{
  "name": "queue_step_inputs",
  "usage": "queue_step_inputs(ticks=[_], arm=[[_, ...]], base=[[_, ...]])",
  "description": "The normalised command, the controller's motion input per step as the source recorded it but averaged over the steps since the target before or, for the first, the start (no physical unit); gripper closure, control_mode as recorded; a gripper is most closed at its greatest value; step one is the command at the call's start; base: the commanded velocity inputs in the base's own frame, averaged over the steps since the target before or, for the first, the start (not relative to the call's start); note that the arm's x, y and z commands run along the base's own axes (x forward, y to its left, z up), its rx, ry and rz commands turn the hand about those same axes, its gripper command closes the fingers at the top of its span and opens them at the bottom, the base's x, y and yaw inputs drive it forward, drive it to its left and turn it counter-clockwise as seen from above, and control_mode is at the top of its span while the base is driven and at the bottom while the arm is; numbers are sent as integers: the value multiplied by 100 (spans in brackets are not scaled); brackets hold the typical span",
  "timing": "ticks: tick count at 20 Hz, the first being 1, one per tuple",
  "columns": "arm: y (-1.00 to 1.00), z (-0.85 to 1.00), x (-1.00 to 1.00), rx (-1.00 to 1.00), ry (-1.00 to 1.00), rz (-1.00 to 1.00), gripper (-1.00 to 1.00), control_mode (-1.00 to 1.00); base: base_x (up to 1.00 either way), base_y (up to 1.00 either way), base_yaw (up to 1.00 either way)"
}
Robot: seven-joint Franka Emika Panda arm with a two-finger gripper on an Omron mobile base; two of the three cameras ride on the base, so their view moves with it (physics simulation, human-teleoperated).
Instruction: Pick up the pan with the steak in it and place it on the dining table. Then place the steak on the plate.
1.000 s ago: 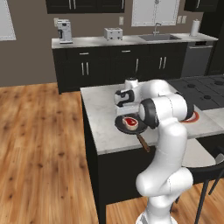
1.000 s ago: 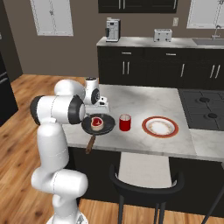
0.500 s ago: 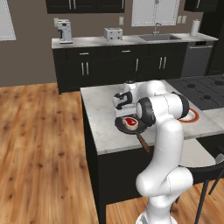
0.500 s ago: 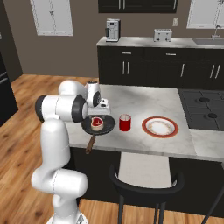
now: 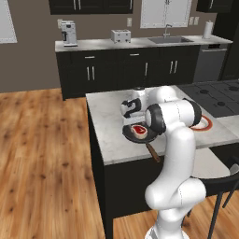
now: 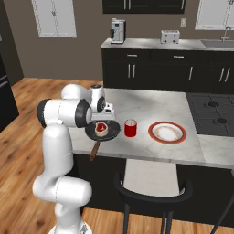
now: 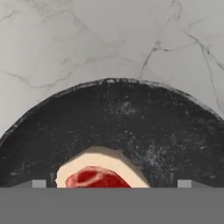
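The black pan (image 5: 148,136) with its brown handle (image 5: 153,151) rests near the front edge of the marble dining table (image 5: 106,122). The red steak (image 5: 139,130) lies inside it. My gripper (image 5: 134,122) hangs open just above the steak, fingers pointing down, holding nothing. From the right, the pan (image 6: 109,133), steak (image 6: 101,128) and gripper (image 6: 104,119) stand left of the plate (image 6: 167,132). The hand view looks straight down into the pan (image 7: 131,122) with the steak (image 7: 94,177) between my spread fingertips, and the gripper (image 7: 111,183) is at the bottom. The arm partly hides the plate (image 5: 206,124).
A red cup (image 6: 130,128) stands between pan and plate. A black chair (image 6: 151,201) sits at the table's front. A cooktop (image 6: 215,109) lies at the table's right end. Behind, the long counter (image 6: 151,44) carries a coffee machine (image 6: 118,31) and toaster (image 6: 170,36).
My hand has come down a little over the pan, still open. Pan, steak, cup and plate have not moved.
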Motion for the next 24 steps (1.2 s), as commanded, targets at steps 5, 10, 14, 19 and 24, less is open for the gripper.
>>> queue_step_inputs(ticks=[5, 10, 14, 19, 24], arm=[[0, -5, -4, 0, -10, 1, -100, -100], [0, 0, -1, 0, -10, 1, -100, -100], [-1, 0, -8, 0, -7, 2, -100, -100], [0, 0, -9, 0, -4, 2, -100, -100], [0, 0, -1, 0, 0, 0, -100, -100]], base=[[0, 0, 0], [0, 0, 0], [0, 0, 0], [0, 0, 0], [0, 0, 0]])
